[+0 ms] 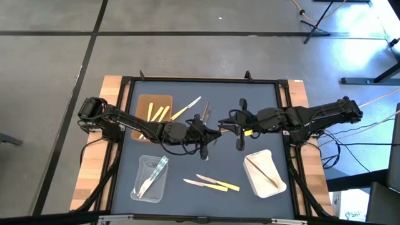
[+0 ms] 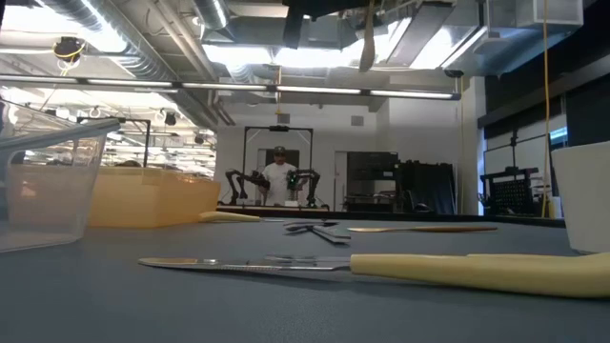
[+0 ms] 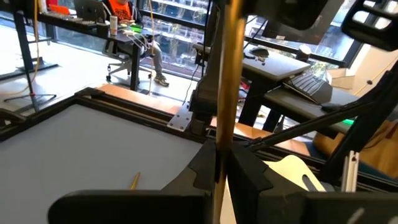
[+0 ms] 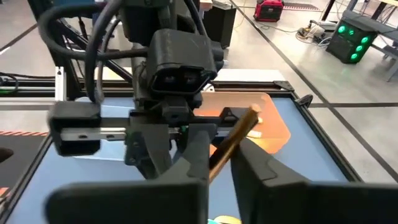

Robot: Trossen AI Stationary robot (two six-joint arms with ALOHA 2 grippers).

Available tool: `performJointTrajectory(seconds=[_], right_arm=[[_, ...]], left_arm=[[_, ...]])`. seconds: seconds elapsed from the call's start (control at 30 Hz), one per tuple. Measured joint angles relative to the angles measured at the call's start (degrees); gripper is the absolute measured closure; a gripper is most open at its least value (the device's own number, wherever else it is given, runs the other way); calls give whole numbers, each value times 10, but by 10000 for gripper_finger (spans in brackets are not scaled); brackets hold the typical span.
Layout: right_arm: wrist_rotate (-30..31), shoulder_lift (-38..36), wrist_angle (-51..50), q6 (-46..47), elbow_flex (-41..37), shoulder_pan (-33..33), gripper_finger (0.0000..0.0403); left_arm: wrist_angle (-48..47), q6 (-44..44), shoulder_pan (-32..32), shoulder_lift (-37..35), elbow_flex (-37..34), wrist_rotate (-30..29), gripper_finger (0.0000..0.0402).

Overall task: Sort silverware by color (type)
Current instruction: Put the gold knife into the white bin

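Observation:
A thin tan wooden utensil [image 3: 225, 74] is up in the air over the mat's middle, between my two grippers. The left gripper [image 1: 209, 130] and the right gripper [image 1: 234, 125] face each other there, each shut on it. The low view shows the wooden utensil [image 2: 367, 38] hanging high above the mat. Pale yellow utensils [image 1: 212, 182] lie flat on the mat near its near edge. Another yellow one [image 1: 186, 111] and silver ones [image 1: 205, 114] lie flat near the brown tray [image 1: 142, 103]. My left gripper [image 3: 219, 158] pinches the wooden utensil between its two fingers at one end part [image 3: 219, 140]. The utensil is lifted clear and runs on past the fingers toward the right gripper. My right gripper [image 4: 219, 168] pinches the same utensil [image 4: 239, 134] between its two fingers at a part [image 4: 225, 154] short of its free end [image 4: 254, 112], which points toward the left gripper.
The brown tray at far left holds yellow utensils [image 1: 157, 113]. A clear tray [image 1: 139, 187] at near left holds clear ones. A white tray [image 1: 275, 186] at near right holds a wooden one [image 1: 261, 172]. A black frame [image 1: 200, 79] borders the mat. A person stands far off in the room [image 2: 278, 176].

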Motion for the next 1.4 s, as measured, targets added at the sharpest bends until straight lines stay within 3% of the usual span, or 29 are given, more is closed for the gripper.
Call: performJointTrajectory(seconds=[0.1, 0.5, 0.93, 1.2, 1.4], right_arm=[[-3, 0, 3, 1, 0, 0, 394], [-3, 0, 4, -1, 0, 1, 397], [1, -2, -23, 6, 0, 0, 401], [0, -42, -104, 92, 0, 0, 401], [-52, -80, -214, 217, 0, 0, 401]], left_arm=[[0, 3, 0, 0, 0, -2, 383], [1, -9, 1, 0, 0, -6, 343], [-10, -8, 1, 0, 0, 1, 267], [-43, -8, 1, 0, 0, 1, 256], [-49, -8, 1, 0, 0, 1, 256]])
